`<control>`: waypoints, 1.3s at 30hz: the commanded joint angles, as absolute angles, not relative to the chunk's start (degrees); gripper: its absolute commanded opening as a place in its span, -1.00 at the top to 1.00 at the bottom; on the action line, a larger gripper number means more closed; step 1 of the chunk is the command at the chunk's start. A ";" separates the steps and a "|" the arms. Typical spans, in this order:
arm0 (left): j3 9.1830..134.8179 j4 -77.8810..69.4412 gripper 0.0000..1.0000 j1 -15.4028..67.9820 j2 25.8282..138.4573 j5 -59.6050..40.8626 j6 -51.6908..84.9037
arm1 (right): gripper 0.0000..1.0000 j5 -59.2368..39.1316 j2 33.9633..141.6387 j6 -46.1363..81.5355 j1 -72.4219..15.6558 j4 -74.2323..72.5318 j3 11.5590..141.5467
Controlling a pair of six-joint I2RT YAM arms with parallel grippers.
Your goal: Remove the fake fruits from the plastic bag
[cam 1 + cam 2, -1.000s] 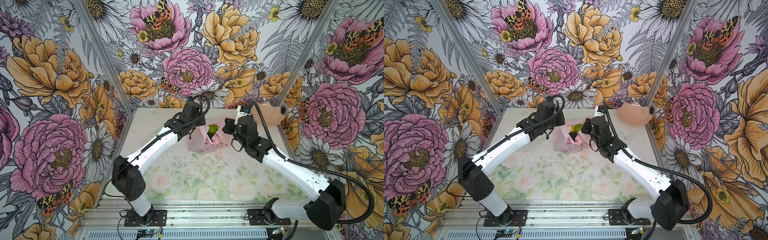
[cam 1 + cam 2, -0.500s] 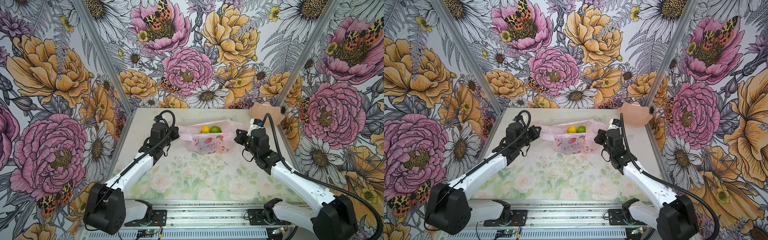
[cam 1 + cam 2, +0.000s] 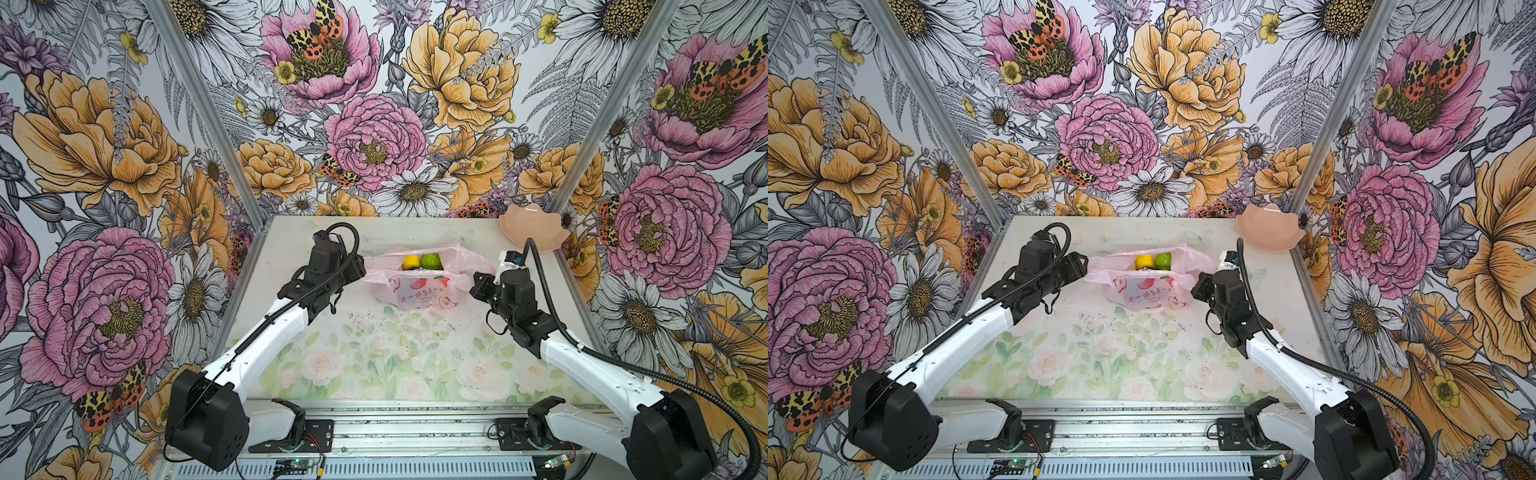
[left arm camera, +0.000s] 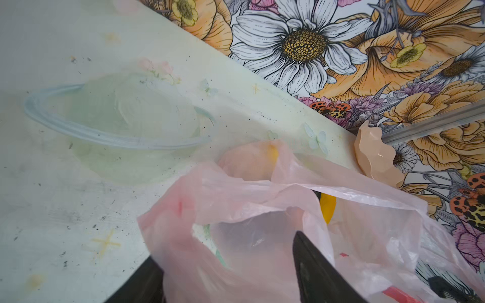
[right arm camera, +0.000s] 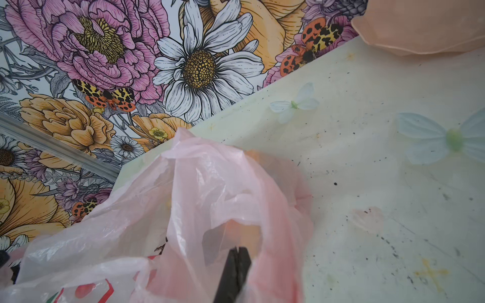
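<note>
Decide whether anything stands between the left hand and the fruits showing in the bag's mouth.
Yes: a handle loop of the plastic bag lies across the open left hand, between it and the lemon and lime. From above, the bag's mouth is open.

- In a top view, the plastic bag is lying open on the table, between the two arms.
- A yellow lemon and a green lime are sitting side by side in its mouth.
- The left gripper is meeting the bag's left edge, and the right gripper is reaching its right edge.
- A peach bowl is sitting in the far right corner.
</note>
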State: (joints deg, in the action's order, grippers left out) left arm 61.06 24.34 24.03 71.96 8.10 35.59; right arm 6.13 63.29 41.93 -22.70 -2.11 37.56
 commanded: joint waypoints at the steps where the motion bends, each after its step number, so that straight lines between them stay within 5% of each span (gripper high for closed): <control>1: 68.32 39.00 -0.53 27.56 70.62 21.47 32.90 | 1.00 6.30 61.66 39.08 -23.80 -2.20 39.60; 7: 85.19 51.18 -0.54 38.02 76.50 37.53 27.60 | 1.00 7.00 61.33 37.25 -25.52 -1.45 40.62; 15: 100.47 56.77 -0.53 41.74 95.62 26.69 28.87 | 1.00 8.83 59.65 35.74 -27.67 -2.02 40.28; 23: 103.82 58.71 -0.54 40.51 109.28 27.01 29.78 | 1.00 8.91 57.22 32.28 -29.00 -2.33 38.64; 34: 97.43 56.77 -0.55 39.36 111.94 18.24 32.36 | 1.00 13.53 57.26 32.26 -28.39 0.00 37.86; 39: 92.89 52.03 -0.06 38.08 110.03 13.27 34.09 | 1.00 15.90 57.35 33.20 -27.80 1.37 38.02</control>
State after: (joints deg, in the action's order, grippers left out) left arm 94.54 55.66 39.09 112.92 17.74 32.32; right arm 12.91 57.45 32.95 -28.42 0.01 38.68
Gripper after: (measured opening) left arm 0.566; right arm 0.048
